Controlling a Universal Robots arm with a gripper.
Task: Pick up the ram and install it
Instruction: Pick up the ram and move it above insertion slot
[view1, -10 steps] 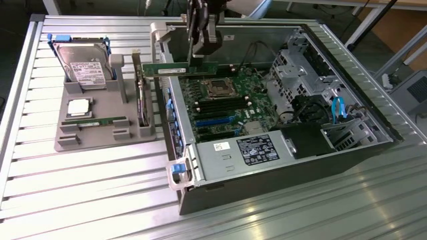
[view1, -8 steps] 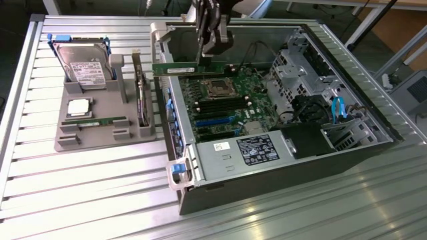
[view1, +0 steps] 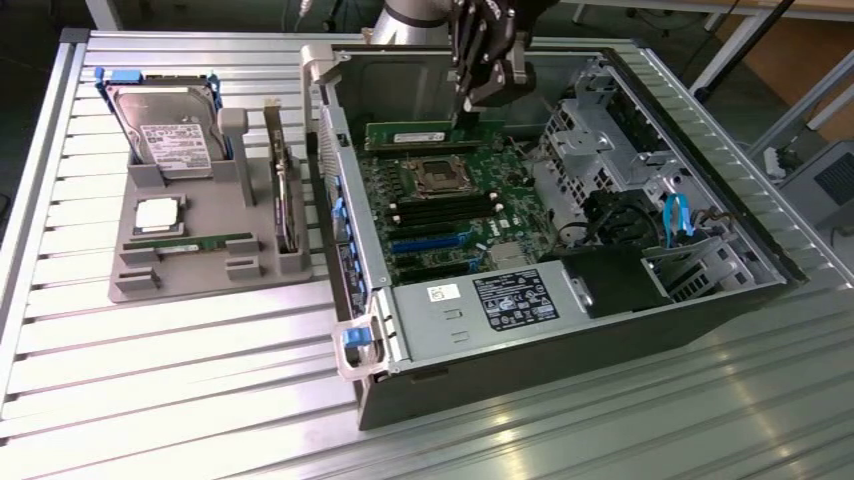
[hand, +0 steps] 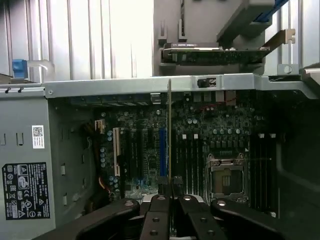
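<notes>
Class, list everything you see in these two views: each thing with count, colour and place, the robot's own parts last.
table: one, silver slats, under everything
computer case: one, black, open, on the table
motherboard: one, dark green, inside the computer case
processor socket: one, silver, on the motherboard
tray: one, grey, at the exterior view's left of the case
hard drive: one, silver, at the tray's far end
processor chip: one, silver, mid-tray
spare ram: one, green, lying in the tray
expansion card: one, dark, on edge at the tray's side nearest the case
held ram: one, green, above the motherboard
gripper: one, black, shut on the held ram
</notes>
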